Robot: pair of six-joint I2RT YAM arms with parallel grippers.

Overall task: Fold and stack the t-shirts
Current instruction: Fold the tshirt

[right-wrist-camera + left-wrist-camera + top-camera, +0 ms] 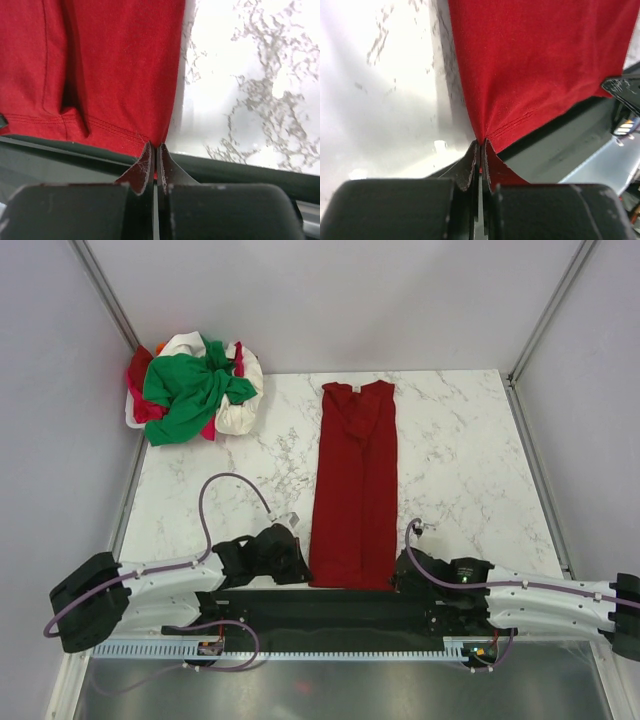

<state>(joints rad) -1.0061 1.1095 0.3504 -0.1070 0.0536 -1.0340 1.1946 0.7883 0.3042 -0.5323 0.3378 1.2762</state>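
A dark red t-shirt [354, 485] lies folded into a long narrow strip down the middle of the marble table, collar end far, hem end near. My left gripper [303, 562] is shut on the hem's near left corner [487, 135]. At the near right corner [150, 132] my right gripper [398, 576] is shut on the hem. In both wrist views red cloth shows pinched between the closed fingertips. A crumpled pile with a bright green t-shirt [190, 388], a white one [243, 390] and a pinkish-red one [141, 390] sits at the far left corner.
The black bar of the arm mount [330, 608] runs along the table's near edge right below the hem. Grey walls with metal posts [105, 290] close in the table on the left, right and back. Bare marble [460, 460] lies right of the shirt.
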